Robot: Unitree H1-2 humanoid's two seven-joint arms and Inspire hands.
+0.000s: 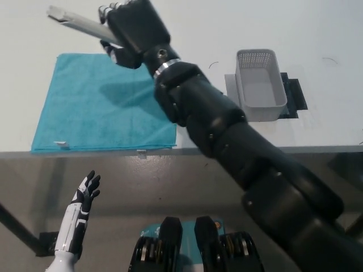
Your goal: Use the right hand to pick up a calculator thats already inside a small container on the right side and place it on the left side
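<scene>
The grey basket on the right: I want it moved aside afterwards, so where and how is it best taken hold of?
Probably by a long side wall near the rim, coming from above. The grey basket stands upright with its open top facing up and nothing visible inside, so fingers could hook over the wall. The right hand is holding the calculator; the left hand rests low, open.

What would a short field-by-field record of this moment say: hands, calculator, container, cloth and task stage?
right hand: black right hand, fingers closed on the calculator, raised above the cloth's upper right part
calculator: grey calculator, tilted, out of the container
container: small grey basket on the table's right side, nothing in it
cloth: teal towel lying flat on the table's left side
left hand: white left hand resting low at lower left, fingers apart, holding nothing
task stage: calculator lifted out, not yet set down
</scene>
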